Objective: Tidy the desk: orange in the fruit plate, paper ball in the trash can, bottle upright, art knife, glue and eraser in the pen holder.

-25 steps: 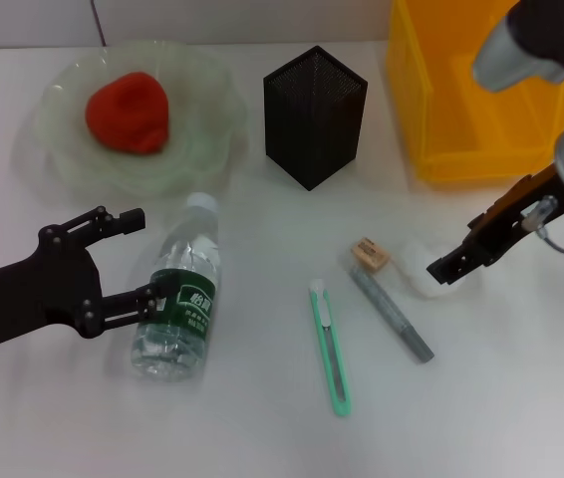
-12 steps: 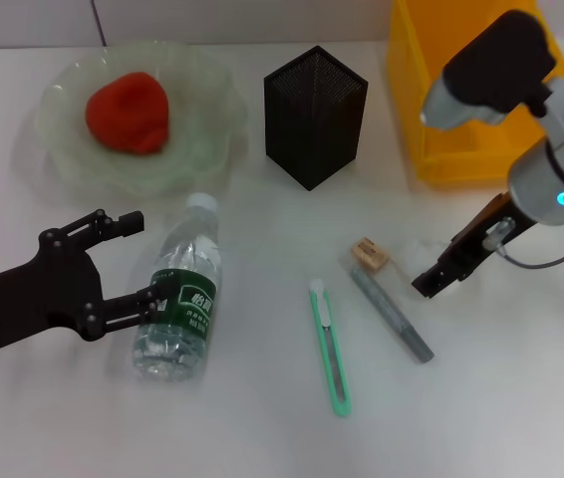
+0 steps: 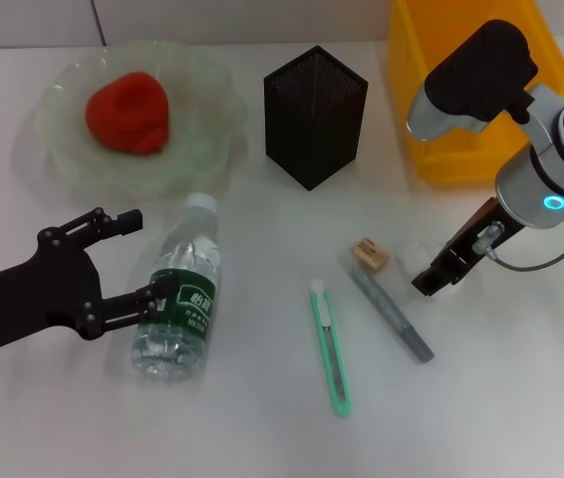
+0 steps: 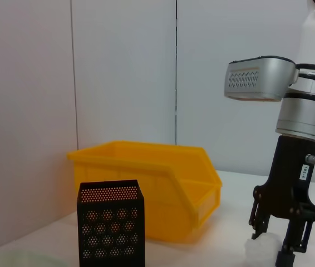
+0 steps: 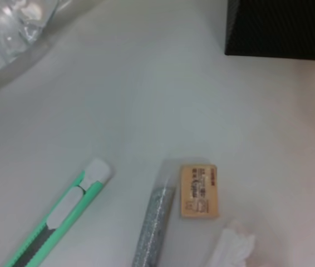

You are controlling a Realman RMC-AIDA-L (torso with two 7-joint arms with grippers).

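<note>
Worktop (image 3: 521, 398): bare white surface along the near edge and in the near right corner, open to approach.

Far row, robot's left to right: fruit plate (image 3: 202, 149), pen holder (image 3: 314, 115), trash can (image 3: 461, 159). Narrow bare lanes separate the three. The pen holder is the tallest obstacle at centre.

Middle ground: bottle (image 3: 180, 299) lying on its side, with the left gripper (image 3: 138, 257) straddling it, jaws apart. Clear strip between bottle and art knife (image 3: 330, 349).

Right of centre, a tight cluster: art knife, glue (image 3: 392, 317), eraser (image 3: 370, 254), paper ball (image 3: 420, 257). Eraser touches the glue's end; the right gripper (image 3: 439, 274) stands over the paper ball.
</note>
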